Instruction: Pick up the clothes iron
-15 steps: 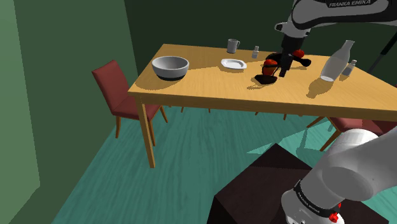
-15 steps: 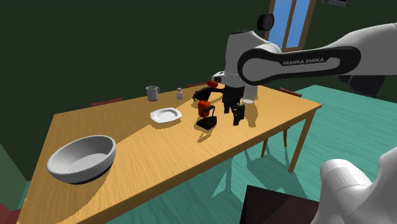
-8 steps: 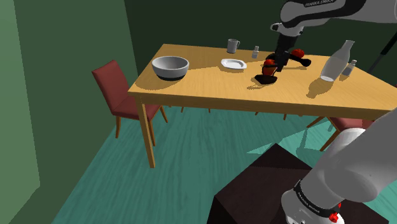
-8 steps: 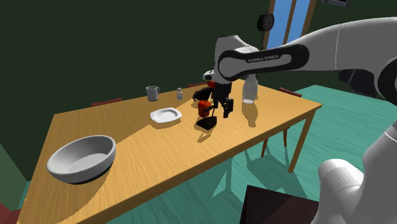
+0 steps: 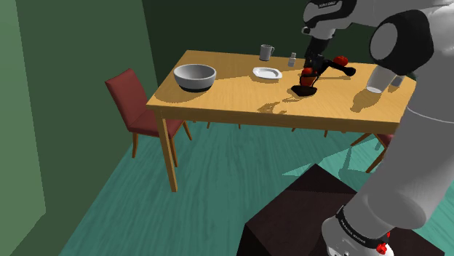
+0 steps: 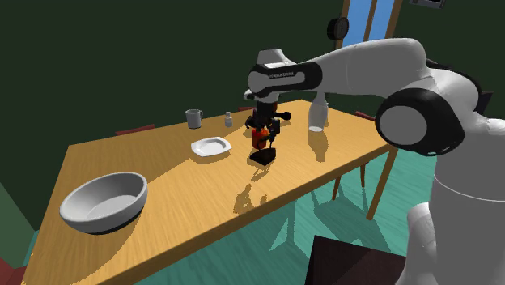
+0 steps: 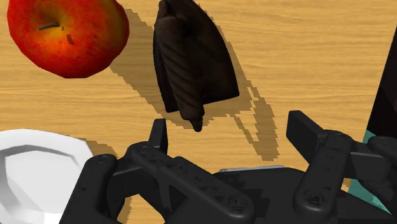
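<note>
Currently gripper (image 7: 228,122) hovers over dark clothes iron (image 7: 191,63), fingers (image 7: 159,132) apart, empty. Iron sits on table (image 5: 233,91), just right of centre in the shoulder view, apple (image 7: 63,32) just beside. Risk: iron looks off-centre between fingers; descent could clip handle, shove it.

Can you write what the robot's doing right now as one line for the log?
stage: pre-grasp | pincer: open, above iron | iron: on table, not held | nearby: red apple
</note>
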